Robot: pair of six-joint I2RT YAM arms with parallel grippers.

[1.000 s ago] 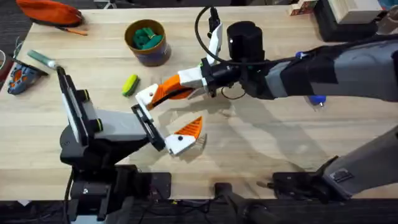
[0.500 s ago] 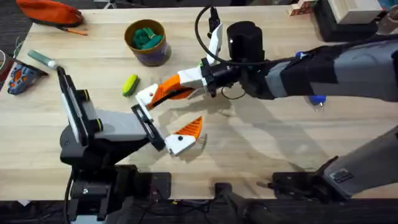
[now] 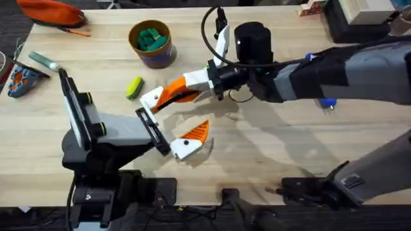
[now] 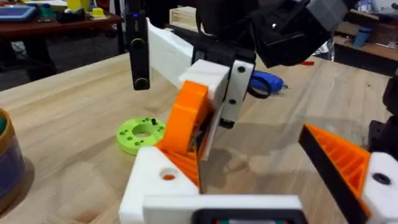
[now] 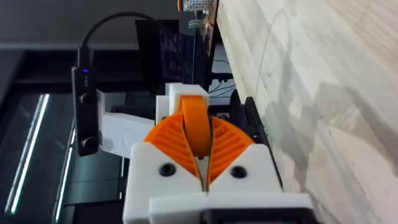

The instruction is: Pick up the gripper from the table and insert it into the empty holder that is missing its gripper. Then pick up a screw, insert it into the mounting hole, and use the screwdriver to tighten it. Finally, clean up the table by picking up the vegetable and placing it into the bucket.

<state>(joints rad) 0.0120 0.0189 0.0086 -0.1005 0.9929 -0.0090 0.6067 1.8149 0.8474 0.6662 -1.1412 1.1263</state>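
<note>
My right gripper (image 3: 176, 92) reaches in from the right and is shut on the orange gripper (image 3: 168, 96), seen edge-on between its pads in the right wrist view (image 5: 194, 112). The piece's lower end rests against the white holder (image 3: 149, 98) on one side of my left gripper (image 3: 168, 125); the left wrist view shows it leaning onto the holder (image 4: 155, 177). My left gripper stands open, its other side carrying an orange finger (image 3: 196, 133). The yellow-green vegetable (image 3: 133, 87) lies left of the holder. The bucket (image 3: 151, 43) stands behind it. The blue screwdriver (image 4: 267, 81) lies beyond the right arm.
A green ring disc (image 4: 140, 134) with a small black peg lies just behind the holder. An orange pouch (image 3: 51, 11), a grey-green marker (image 3: 43, 60) and a small blue-orange item (image 3: 19, 78) sit at the far left. Boxes (image 3: 359, 13) crowd the back right corner.
</note>
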